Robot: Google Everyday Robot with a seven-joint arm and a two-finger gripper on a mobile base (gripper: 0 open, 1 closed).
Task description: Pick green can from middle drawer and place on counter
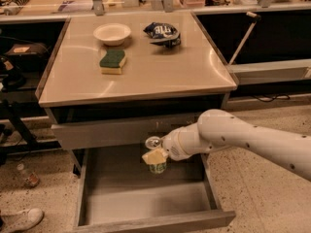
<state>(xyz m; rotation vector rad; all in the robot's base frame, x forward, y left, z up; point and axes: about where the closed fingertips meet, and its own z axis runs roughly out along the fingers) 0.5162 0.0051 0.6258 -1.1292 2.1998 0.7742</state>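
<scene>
The green can (157, 167) has a shiny silver top and hangs upright above the open middle drawer (146, 198), in front of the closed drawer front above it. My gripper (155, 155) is shut on the green can, with a pale yellow fingertip (154, 156) across its upper side. My white arm reaches in from the right. The can is below the front edge of the counter (146, 76). The drawer floor beneath the can is bare grey metal.
On the counter sit a white bowl (112, 33), a green-and-yellow sponge (112, 61) and a dark blue snack bag (162, 33). The grey drawer front (112, 132) is just behind the can. A shoe (19, 220) lies on the floor at lower left.
</scene>
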